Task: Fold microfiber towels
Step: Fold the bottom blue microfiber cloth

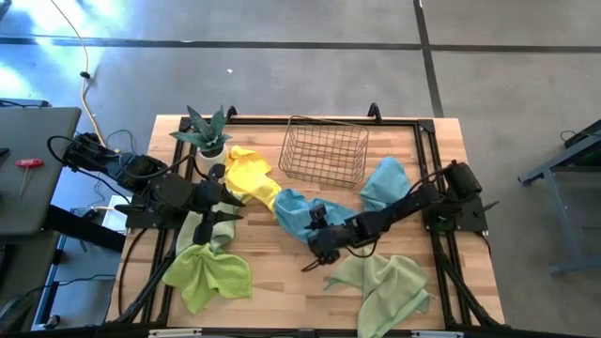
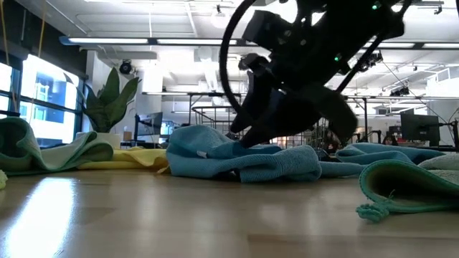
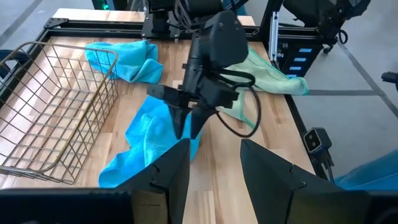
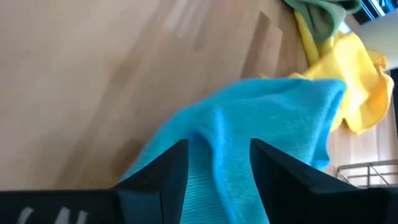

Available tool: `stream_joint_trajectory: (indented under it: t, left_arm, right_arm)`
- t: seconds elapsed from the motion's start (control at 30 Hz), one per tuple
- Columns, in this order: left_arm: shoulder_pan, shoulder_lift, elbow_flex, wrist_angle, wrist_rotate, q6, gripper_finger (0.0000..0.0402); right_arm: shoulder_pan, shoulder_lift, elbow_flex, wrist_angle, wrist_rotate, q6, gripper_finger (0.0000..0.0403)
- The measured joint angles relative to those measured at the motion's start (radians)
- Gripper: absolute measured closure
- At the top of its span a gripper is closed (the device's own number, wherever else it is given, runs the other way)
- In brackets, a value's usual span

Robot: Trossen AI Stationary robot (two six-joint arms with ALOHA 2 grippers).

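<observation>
A light blue towel [image 1: 299, 212] lies crumpled on the middle of the table, touching a yellow towel [image 1: 252, 176] on its far-left side. My right gripper [image 4: 217, 163] reaches in from the table's right. It stands open over the blue towel's near part [image 3: 149, 134], with a raised ridge of the cloth between its fingers. My left gripper [image 3: 214, 167] hangs open and empty above the table's left side, near the yellow towel. A second blue towel [image 1: 387, 180], a lime green towel [image 1: 208, 272] and a pale sage towel [image 1: 385, 284] lie spread around. My right gripper has its open fingers [image 3: 184, 127] set down into the blue towel, one on each side of a raised ridge [image 4: 219, 134] near the towel's near edge. The fingers slant down from the table's right. The towel lies bunched on the table, nothing lifted.
A wire basket [image 1: 324, 150] stands at the far middle, and a potted plant [image 1: 207, 131] at the far left. Another greenish cloth [image 1: 192, 230] lies under my left arm. Bare wood shows at the near middle [image 1: 291, 291].
</observation>
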Motion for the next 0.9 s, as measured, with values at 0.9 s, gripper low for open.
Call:
stream_joint_trajectory:
  t: [0.9]
  left_arm:
    - [0.0, 0.0, 0.0, -0.007, -0.002, 0.027, 0.0271]
  right_arm:
    - [0.011, 0.095, 0.0, 0.204, 0.232, -0.05, 0.0238]
